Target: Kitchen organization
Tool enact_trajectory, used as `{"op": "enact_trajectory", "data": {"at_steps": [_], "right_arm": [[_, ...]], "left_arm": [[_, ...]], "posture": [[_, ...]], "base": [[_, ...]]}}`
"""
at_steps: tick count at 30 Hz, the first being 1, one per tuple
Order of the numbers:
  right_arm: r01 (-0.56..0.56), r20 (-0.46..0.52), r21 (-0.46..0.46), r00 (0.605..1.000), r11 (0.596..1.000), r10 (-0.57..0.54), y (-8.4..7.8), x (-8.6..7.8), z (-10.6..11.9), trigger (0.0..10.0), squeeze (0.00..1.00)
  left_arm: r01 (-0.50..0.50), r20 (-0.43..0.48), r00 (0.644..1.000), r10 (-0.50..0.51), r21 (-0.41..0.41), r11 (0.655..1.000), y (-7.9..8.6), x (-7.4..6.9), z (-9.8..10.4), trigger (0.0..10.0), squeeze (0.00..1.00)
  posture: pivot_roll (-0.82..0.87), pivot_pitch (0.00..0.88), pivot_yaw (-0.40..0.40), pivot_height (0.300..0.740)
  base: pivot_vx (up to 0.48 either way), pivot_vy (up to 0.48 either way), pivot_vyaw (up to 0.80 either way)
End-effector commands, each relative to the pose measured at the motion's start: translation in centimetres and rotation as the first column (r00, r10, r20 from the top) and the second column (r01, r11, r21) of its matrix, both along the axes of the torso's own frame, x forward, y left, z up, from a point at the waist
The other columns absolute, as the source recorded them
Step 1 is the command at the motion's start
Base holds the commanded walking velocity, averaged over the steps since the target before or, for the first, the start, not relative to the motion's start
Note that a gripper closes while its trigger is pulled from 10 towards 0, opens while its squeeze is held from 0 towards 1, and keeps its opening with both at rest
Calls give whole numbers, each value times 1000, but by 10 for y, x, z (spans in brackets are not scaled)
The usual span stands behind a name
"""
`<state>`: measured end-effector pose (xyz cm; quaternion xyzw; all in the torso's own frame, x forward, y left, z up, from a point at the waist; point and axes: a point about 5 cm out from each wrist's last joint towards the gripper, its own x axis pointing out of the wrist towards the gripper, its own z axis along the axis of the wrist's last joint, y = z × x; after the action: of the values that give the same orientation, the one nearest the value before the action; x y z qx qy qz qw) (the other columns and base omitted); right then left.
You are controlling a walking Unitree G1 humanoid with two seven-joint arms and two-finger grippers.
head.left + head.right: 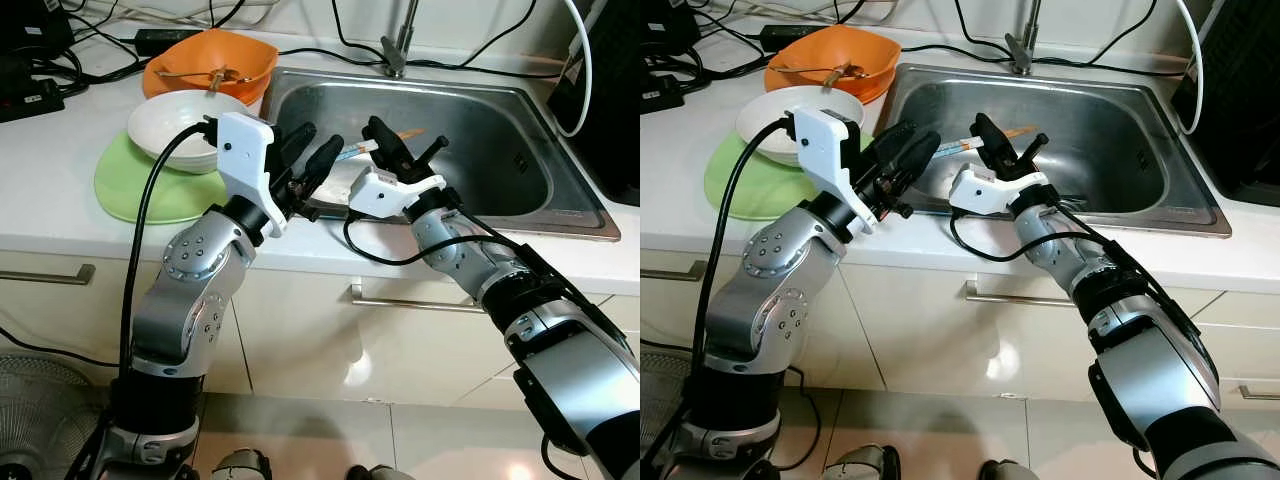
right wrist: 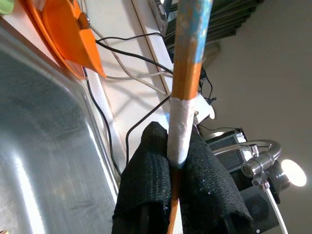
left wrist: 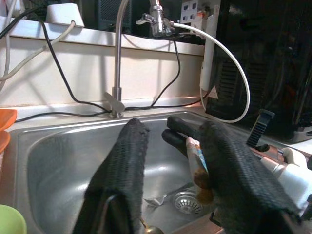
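Right hand [image 1: 1002,140] up over the sink [image 1: 1110,190], squeezed tight on a chopstick [image 2: 184,87] with blue and white bits. Left hand [image 1: 312,160] just beside it, fingers apart, close to the chopstick's far end but not yet pinching it. Fork [image 3: 163,196] down in the sink, under both hands. Orange bowl [image 1: 210,62], white bowl [image 1: 185,125] and green plate [image 1: 150,185] stacked on the desk [image 1: 50,190], past the left hand. Probably lots of tidying left.

Brushed steel sink [image 1: 500,150], wooden chopsticks [image 2: 183,92] (taped, paint-worn)
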<state>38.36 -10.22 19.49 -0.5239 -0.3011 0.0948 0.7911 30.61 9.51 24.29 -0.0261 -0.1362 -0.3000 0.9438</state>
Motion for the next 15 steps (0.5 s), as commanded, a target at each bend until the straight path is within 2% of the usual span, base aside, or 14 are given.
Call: {"op": "enact_trajectory", "data": {"at_steps": [1, 8, 15], "right_arm": [[26, 12, -4, 1000, 1000, -26, -7, 3, 4, 0, 0], [33, 9, -7, 999, 999, -32, -8, 4, 5, 0, 0], [30, 0, -10, 1000, 1000, -30, -7, 4, 3, 0, 0]], "left_arm": [[-3, 7, 1000, 3, -17, 1000, 1, -1, 3, 10000, 1000], [43, 4, 999, -43, -68, 997, 0, -6, 5, 10000, 1000], [63, 11, 998, -62, -77, 995, -1, -8, 7, 10000, 1000]], "posture": [[165, 89, -39, 740], [166, 91, -40, 740], [167, 91, -40, 740]], "base": [[0, 0, 0], [0, 0, 0], [0, 0, 0]]}}
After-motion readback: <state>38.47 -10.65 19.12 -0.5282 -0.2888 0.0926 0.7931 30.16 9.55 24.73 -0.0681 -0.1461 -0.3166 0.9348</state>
